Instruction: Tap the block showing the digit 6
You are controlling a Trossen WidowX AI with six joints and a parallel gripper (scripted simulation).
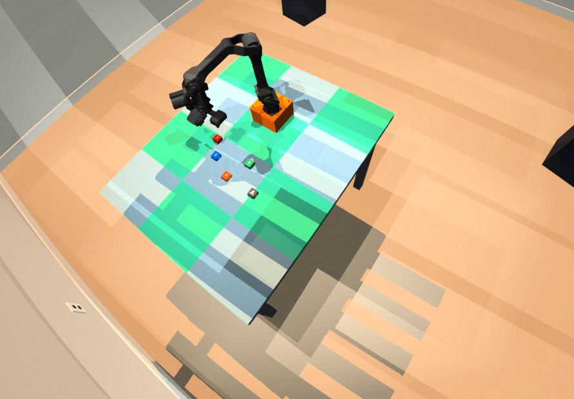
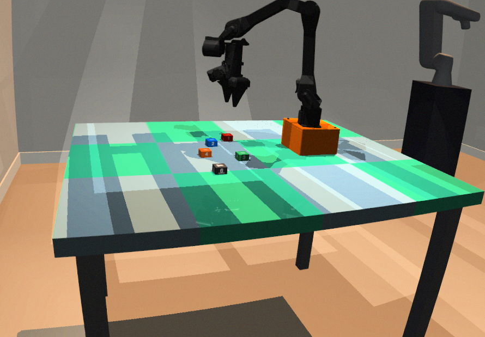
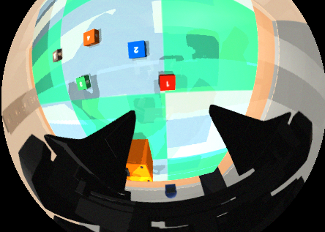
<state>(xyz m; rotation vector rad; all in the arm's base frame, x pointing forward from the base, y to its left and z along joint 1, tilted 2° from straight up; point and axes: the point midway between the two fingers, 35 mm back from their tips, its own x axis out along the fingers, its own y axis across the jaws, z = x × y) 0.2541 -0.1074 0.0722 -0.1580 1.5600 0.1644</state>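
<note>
The black block (image 1: 252,193) (image 2: 219,169) (image 3: 57,55) shows a white 6 on its front side in the exterior view; in the wrist view it is small at the far left and its digit is not legible. It is the block nearest the camera in the exterior view. My gripper (image 1: 207,120) (image 2: 230,103) (image 3: 173,111) is open and empty. It hangs high above the table, fingers pointing down, on the red block's side of the group and well away from the black block.
A red block (image 1: 217,138) (image 2: 226,137) (image 3: 167,83) shows 1, a blue block (image 1: 216,155) (image 2: 211,142) (image 3: 137,49) 2, an orange block (image 1: 226,175) (image 2: 205,152) (image 3: 91,37) 4, and a green block (image 1: 249,162) (image 2: 241,155) (image 3: 83,83) 3. The arm stands on an orange base (image 1: 271,118) (image 2: 315,141).
</note>
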